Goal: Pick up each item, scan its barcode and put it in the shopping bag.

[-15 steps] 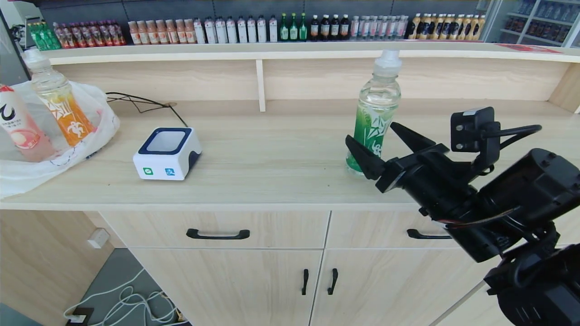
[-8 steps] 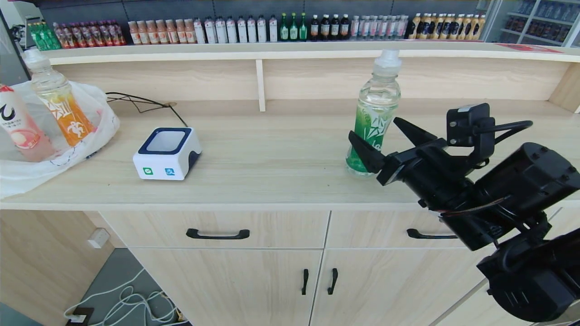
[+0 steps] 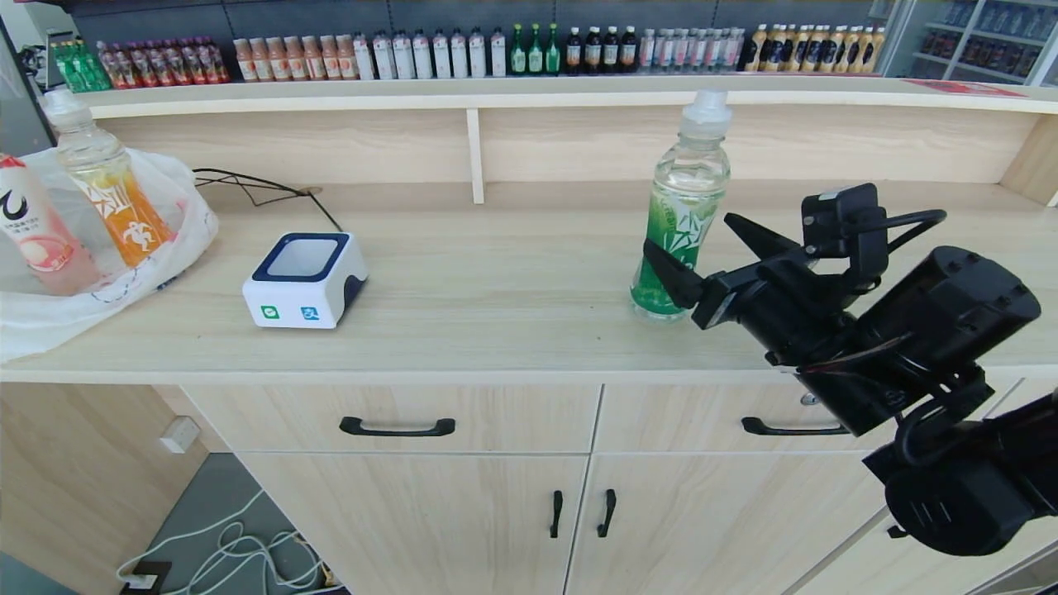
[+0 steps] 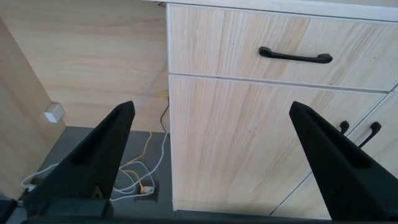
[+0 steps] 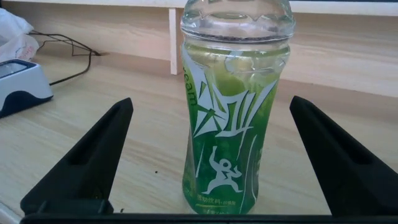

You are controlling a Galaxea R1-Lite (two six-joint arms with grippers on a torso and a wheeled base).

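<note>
Right claw (image 3: pixel 690 234) now sits closer to the green bottle (image 3: pixel 682 207) than a second ago, spread wide and empty. Bottle stands upright on the desk (image 3: pixel 496 281) just ahead of the fingertips, ungripped; the grasp looks imminent.

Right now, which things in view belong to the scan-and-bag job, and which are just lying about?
Job: green-labelled clear plastic bottle; blue-rimmed white box scanner; white plastic shopping bag; right gripper.
Lying about: row of shelf bottles; white floor cables.
</note>
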